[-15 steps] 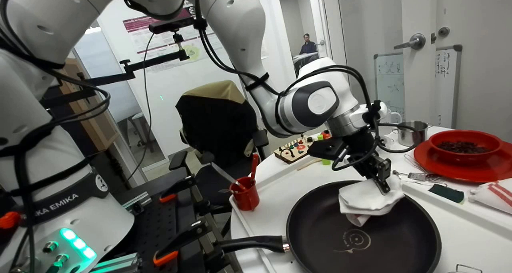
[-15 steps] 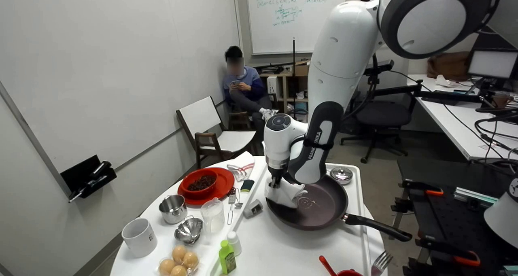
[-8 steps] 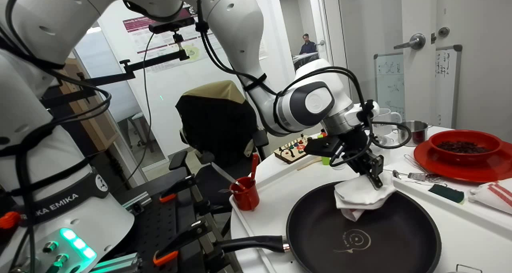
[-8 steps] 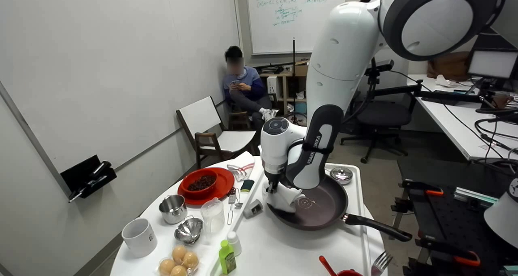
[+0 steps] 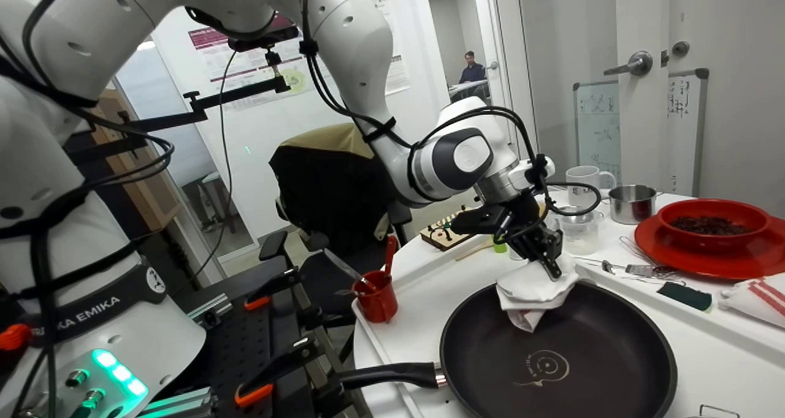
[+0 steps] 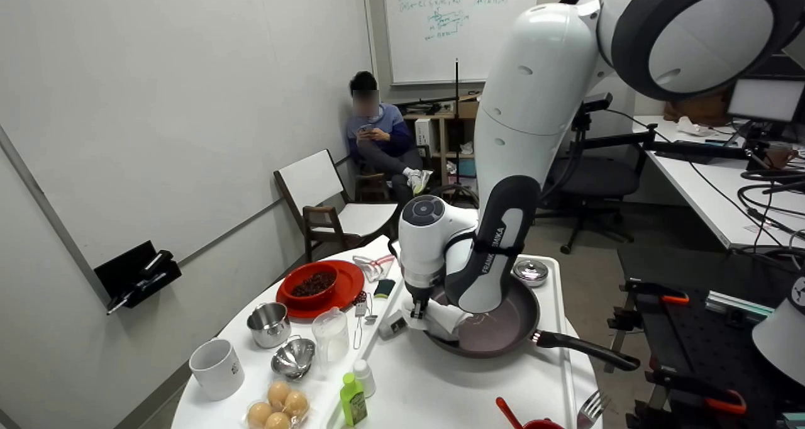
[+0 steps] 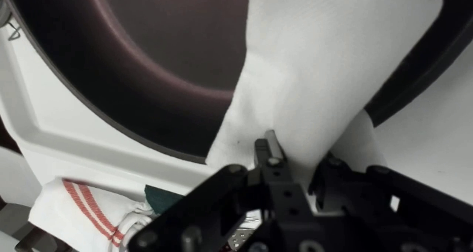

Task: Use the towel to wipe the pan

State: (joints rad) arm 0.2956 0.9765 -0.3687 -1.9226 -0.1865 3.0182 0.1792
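2 fingers (image 7: 276, 174) pinching towel (image 7: 306, 71), across edge of pan (image 5: 582, 357), bare pan interior alongside

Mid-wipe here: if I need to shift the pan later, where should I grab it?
Likely the middle of the handle, from above, pinching across its width, once the towel is released. The handle is long, slim and uncovered, jutting past the tray rim. A black clamp looks close to its tip, so stay off that end.
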